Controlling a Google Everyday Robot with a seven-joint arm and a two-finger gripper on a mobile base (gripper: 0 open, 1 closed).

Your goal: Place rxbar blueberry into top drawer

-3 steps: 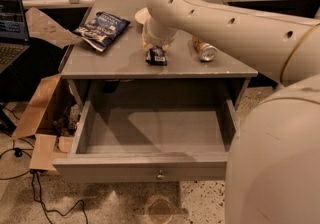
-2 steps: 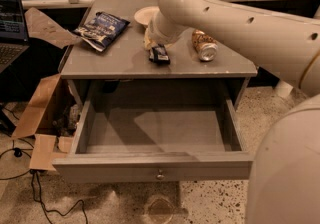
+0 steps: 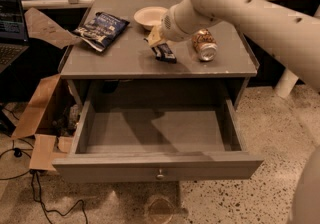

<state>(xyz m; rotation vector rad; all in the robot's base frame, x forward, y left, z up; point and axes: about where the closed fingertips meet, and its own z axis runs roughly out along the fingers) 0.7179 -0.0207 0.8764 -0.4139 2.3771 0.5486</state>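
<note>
The rxbar blueberry (image 3: 164, 52), a small dark navy wrapper, is at the middle of the cabinet top, tilted with one end up. My gripper (image 3: 157, 39) comes in from the upper right on a thick white arm and sits right on the bar's upper end, shut on it. The top drawer (image 3: 157, 166) is pulled fully out below. Its grey front panel with a round metal knob (image 3: 160, 173) faces me and its inside holds nothing.
On the cabinet top are a crinkled blue chip bag (image 3: 100, 28) at the left, a white bowl (image 3: 150, 16) behind the gripper and a soda can (image 3: 204, 45) lying on its side at the right. An open cardboard box (image 3: 37, 113), a laptop (image 3: 9, 25) and floor cables stand left.
The arm has swung back toward the right and now hides less of the cabinet. The gripper stays on the bar, which has tipped up slightly.
</note>
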